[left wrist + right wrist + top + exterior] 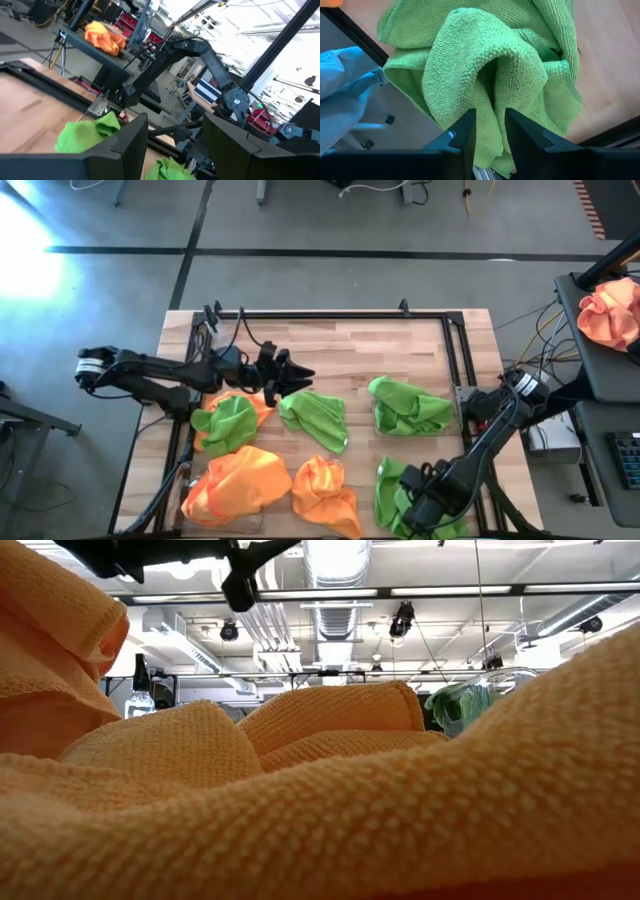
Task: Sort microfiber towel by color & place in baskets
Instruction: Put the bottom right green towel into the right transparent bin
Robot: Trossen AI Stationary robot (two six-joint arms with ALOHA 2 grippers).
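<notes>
Several lime green and bright orange microfiber towels lie over the wooden table. My right gripper [420, 498] points down at the near right corner, slightly open above a bunched green towel [485, 65]. Another green towel [405, 405] lies farther back on the right, in what looks like a see-through basket [500, 680]. A third green towel [315, 415] lies mid-table. One more green towel [225, 420] sits on an orange one at the left. Two orange towels [235, 485] [325, 495] lie near the front. My left gripper [295, 375] hovers open and level above the table's middle left, nothing between its fingers [125, 145]. My right gripper has nothing between its two fingers, coming from above and pointing steeply down. The green towel lies bunched below on the table by its near edge.
Black frame rails [330, 313] run round the tabletop. A paler orange cloth [610, 310] lies on a side stand to the right, beyond the table. An orange towel [300, 790] close to the lens fills most of the low view.
</notes>
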